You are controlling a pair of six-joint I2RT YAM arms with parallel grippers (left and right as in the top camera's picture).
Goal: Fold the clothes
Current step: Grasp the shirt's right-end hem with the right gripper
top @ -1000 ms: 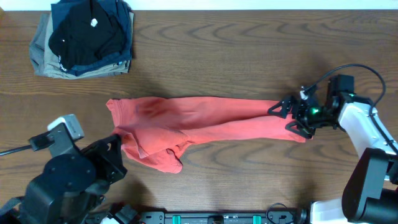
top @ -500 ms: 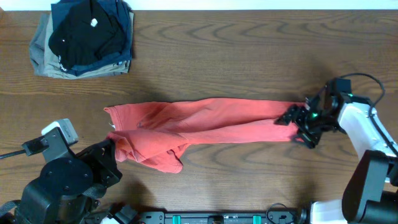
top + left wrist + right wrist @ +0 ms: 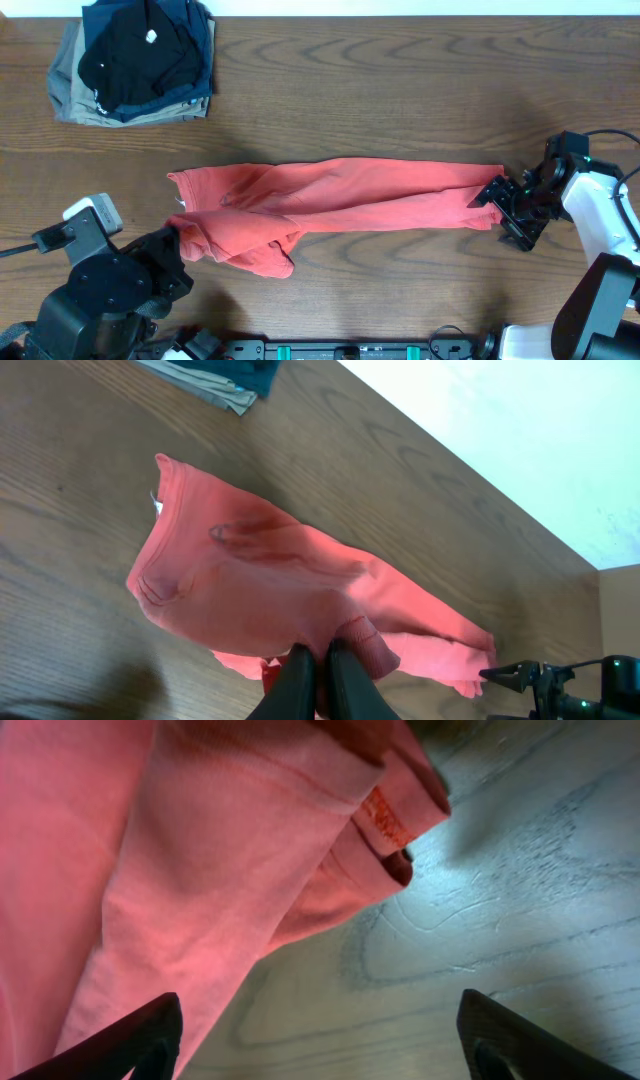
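Zero folds showed on the T-shirt (image 3: 340, 195), so by my read you were at the very start. From overhead it lay as one long rumpled band across the middle of the desk (image 3: 400, 100), body and sleeves bunched together, well apart from the pile of folded garments (image 3: 135, 60) in the far left corner. Your left gripper (image 3: 182, 238) sat on the bunched lower left end. Your right gripper (image 3: 503, 200) sat just beside the right end, and from up there you couldn't tell if it touched the cloth. Spreading it flat and every fold were left to do, I'd say.

The left wrist view gave you what overhead hid: the jaws were pinched tight together on a wad of the red cloth, and the rest lay slack on the desk beyond.

The right wrist view settled the other side. The jaws stood wide with mostly bare wood between them, and the hem end lay just ahead, toward one finger, not gripped. No readable lettering showed in any view.
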